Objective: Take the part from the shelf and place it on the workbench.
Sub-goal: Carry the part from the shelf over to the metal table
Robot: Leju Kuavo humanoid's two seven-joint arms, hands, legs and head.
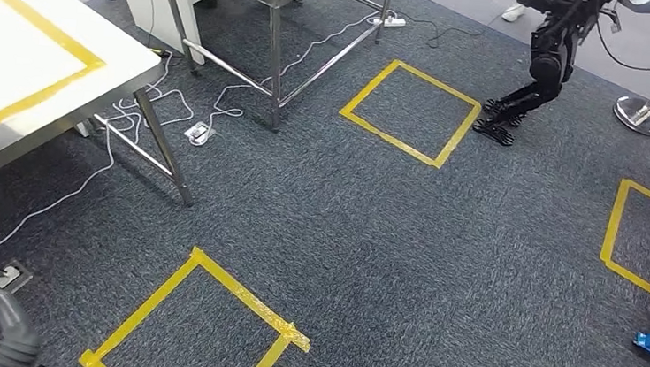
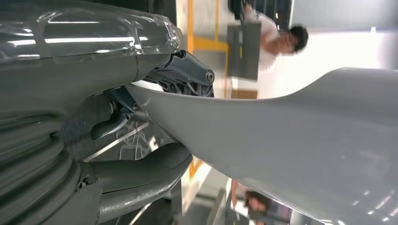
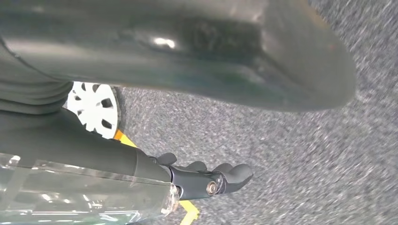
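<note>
1. Part (image 2: 300, 154): your left hand (image 2: 155, 117) grips this smooth grey curved piece, dark fingers (image 2: 187, 70) on one face and the thick thumb (image 2: 141, 178) on the other.
2. Your right hand (image 3: 206, 180) hangs over grey carpet (image 3: 300, 168) with its fingers held out and nothing between them.
3. Ahead on the left you have the white surface (image 1: 38, 78), marked with yellow tape.
4. Yellow tape squares (image 1: 412, 111) lie on the carpet; another dark robot (image 1: 545, 61) stands far right.
5. Blurred people (image 2: 281, 37) appear beyond the part.
</note>
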